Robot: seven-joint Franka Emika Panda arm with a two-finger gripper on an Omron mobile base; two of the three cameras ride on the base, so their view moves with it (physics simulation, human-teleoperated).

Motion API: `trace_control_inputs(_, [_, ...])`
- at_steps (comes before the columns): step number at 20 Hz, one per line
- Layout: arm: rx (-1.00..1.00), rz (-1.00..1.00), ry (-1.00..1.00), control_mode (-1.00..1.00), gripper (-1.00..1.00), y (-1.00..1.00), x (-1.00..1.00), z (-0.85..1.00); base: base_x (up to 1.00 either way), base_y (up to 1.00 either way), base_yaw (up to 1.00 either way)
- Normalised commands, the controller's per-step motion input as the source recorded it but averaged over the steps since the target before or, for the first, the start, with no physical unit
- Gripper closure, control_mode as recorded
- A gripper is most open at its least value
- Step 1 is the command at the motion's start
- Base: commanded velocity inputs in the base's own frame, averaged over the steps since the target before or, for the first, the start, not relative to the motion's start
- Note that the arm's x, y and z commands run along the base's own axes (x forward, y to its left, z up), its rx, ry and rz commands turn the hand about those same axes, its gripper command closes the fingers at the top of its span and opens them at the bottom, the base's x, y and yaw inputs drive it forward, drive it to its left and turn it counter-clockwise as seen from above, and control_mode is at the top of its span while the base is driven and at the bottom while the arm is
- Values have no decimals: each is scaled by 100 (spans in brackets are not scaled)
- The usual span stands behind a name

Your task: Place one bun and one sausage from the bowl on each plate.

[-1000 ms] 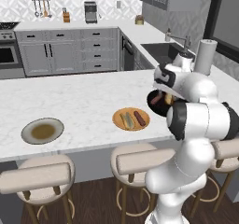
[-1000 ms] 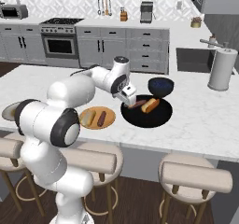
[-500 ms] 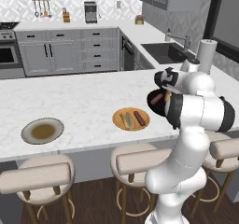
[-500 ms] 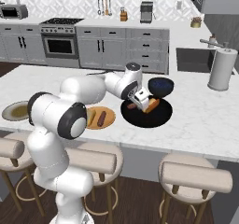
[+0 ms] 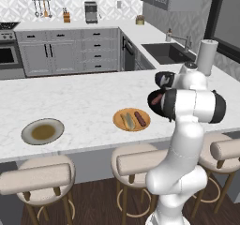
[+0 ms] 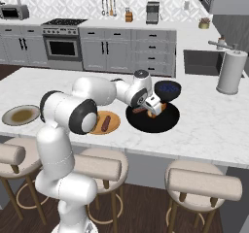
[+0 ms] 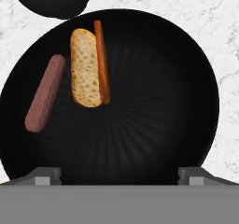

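Right now the gripper (image 6: 154,111) is hanging over the bowl (image 7: 154,101), its jaws spread wide and pinching nothing; in the hand view the two finger tips are rising at the bottom edge, far apart, with bare black bowl between them. That bowl is sitting on the white marble surface (image 6: 214,125), right of centre in the right base view. Inside it, toward the upper left of the hand view, an orange-tan bun (image 7: 87,66) is lying lengthwise, and a dark reddish-brown sausage (image 7: 45,93) is lying just left of it, slightly tilted and apart from it. A smaller dark bowl (image 6: 168,88) is standing just beyond the big one, showing at the top left corner of the hand view.

Centre frame in the left base view, the orange plate (image 5: 120,122) is carrying a pale bun (image 5: 128,121) and a sausage (image 5: 140,118) side by side. The grey-rimmed plate (image 5: 28,129) with the brown centre is resting well apart, at the left of that frame, with nothing on it. A paper towel roll (image 6: 230,71) is standing upright at the right of the right base view.
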Motion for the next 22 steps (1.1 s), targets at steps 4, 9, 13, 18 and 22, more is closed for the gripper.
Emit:
trace_control_inputs(4, [-3, 0, -3, -100, -100, -21, 47, -11, 0, 0, 0])
trace_control_inputs(9, [0, -1, 4, -100, -100, 0, 54, 0, 0, 0, 0])
trace_control_inputs(13, [-2, -2, 12, -100, -100, -15, 14, -21, 0, 0, 0])
trace_control_inputs(18, [-2, 0, 11, -100, -100, -30, 10, -35, 0, 0, 0])
trace_control_inputs(22, [6, 0, 1, -100, -100, 0, 22, 0, 0, 0, 0])
